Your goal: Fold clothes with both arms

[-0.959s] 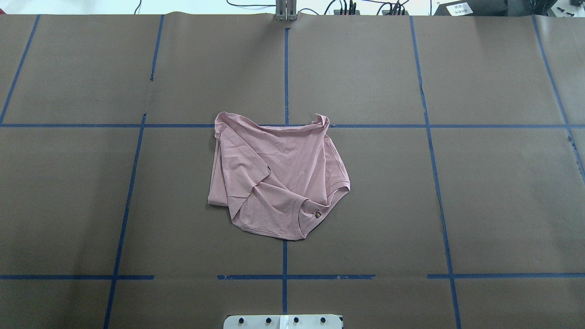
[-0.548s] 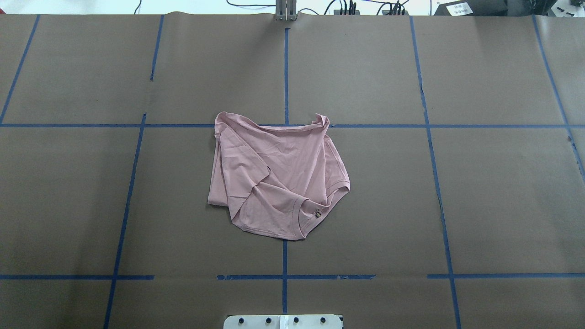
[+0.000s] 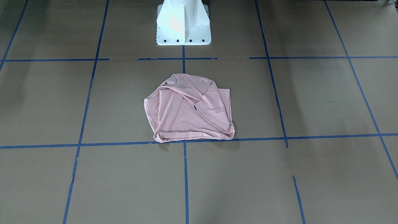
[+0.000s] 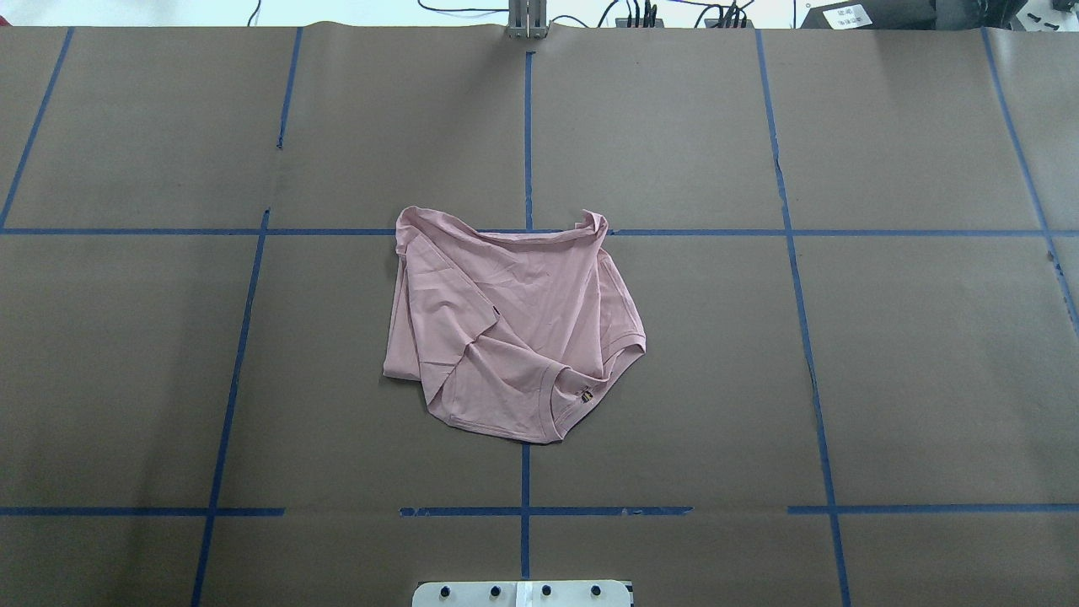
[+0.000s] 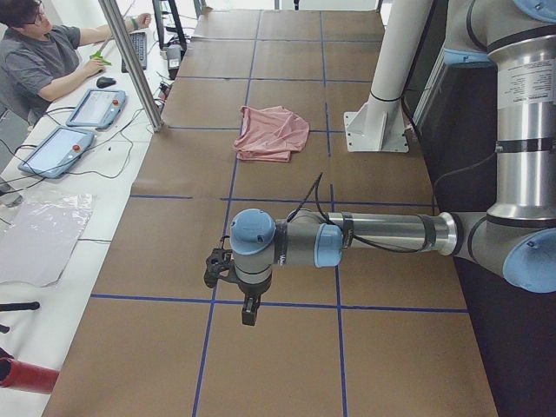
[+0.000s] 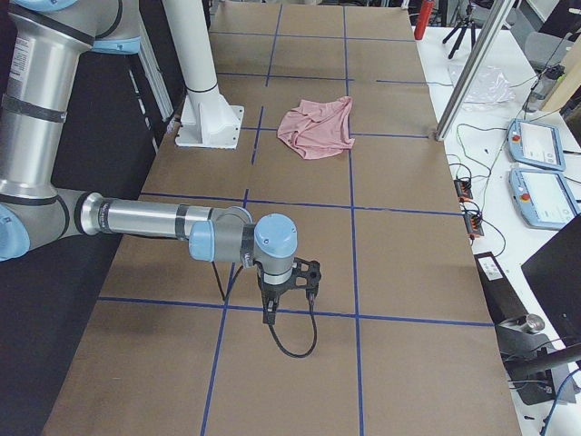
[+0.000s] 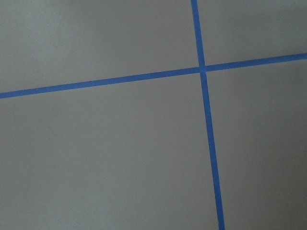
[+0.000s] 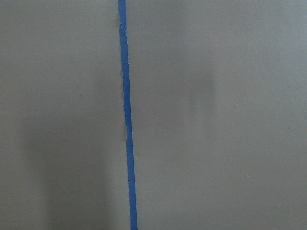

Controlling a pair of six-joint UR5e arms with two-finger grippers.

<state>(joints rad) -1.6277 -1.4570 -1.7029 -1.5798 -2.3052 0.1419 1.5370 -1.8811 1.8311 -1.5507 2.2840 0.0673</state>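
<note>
The clothes are one pale pink T-shirt (image 4: 514, 329), crumpled in a loose heap at the table's middle, ribbed neck toward the robot's side. It also appears in the front-facing view (image 3: 189, 112) and in both side views (image 5: 274, 132) (image 6: 316, 125). The left arm (image 5: 382, 233) reaches out low over bare table, far from the shirt, its gripper (image 5: 248, 313) pointing down; I cannot tell whether it is open or shut. The right arm (image 6: 145, 218) is stretched out the same way at the other end, and its gripper (image 6: 270, 313) cannot be judged either. Both wrist views show only brown table and blue tape.
The white pedestal base (image 3: 183, 28) stands just behind the shirt on the robot's side. Blue tape lines (image 4: 526, 135) grid the brown table. A metal post (image 5: 130, 61) rises at the far edge. A person (image 5: 39, 56) sits at a side desk with tablets (image 5: 95, 106).
</note>
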